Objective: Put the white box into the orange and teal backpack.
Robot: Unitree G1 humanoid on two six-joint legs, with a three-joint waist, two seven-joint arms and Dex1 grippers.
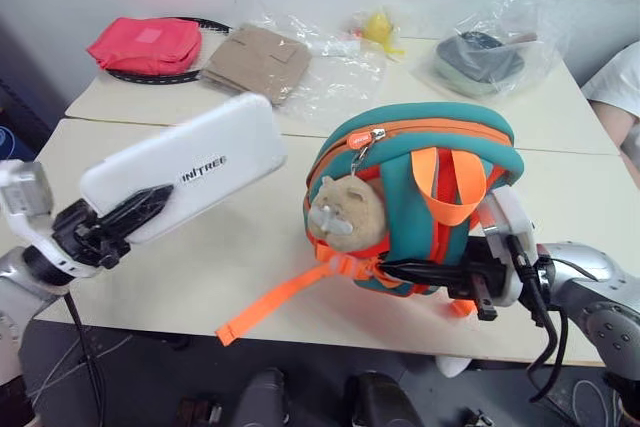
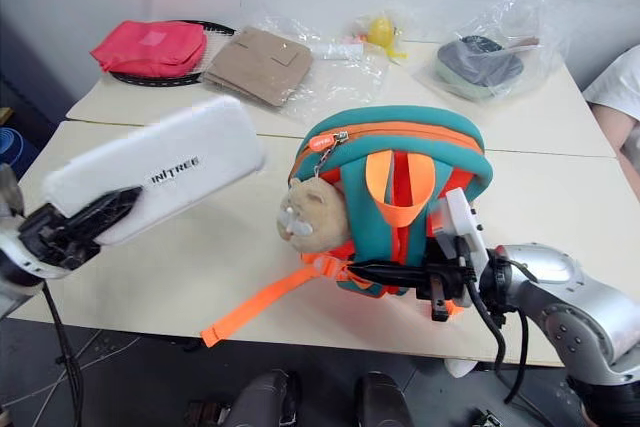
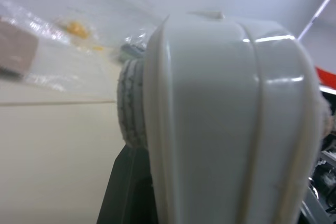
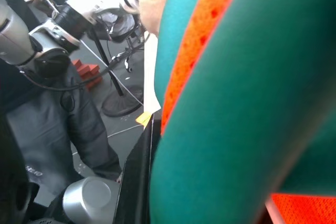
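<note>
The left gripper (image 1: pixel 135 212) clamps the white box (image 1: pixel 185 167) aloft, left of the orange and teal backpack (image 1: pixel 415 197), which the right gripper (image 1: pixel 420 272) pinches at its base. The zip looks open, so putting the box in likely comes next.

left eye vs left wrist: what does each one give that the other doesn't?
Left eye alone: the orange and teal backpack gripped low down by the right hand, its zipper looking open, plush head on front; the box's grey lettering; the red pouch and the bagged dark item on the far table.
Left wrist alone: a close look along the white box, showing its ribbed grey end.
Both: the box clamped in the left hand, held off the table; the tan packet in clear plastic; the yellow item.
</note>
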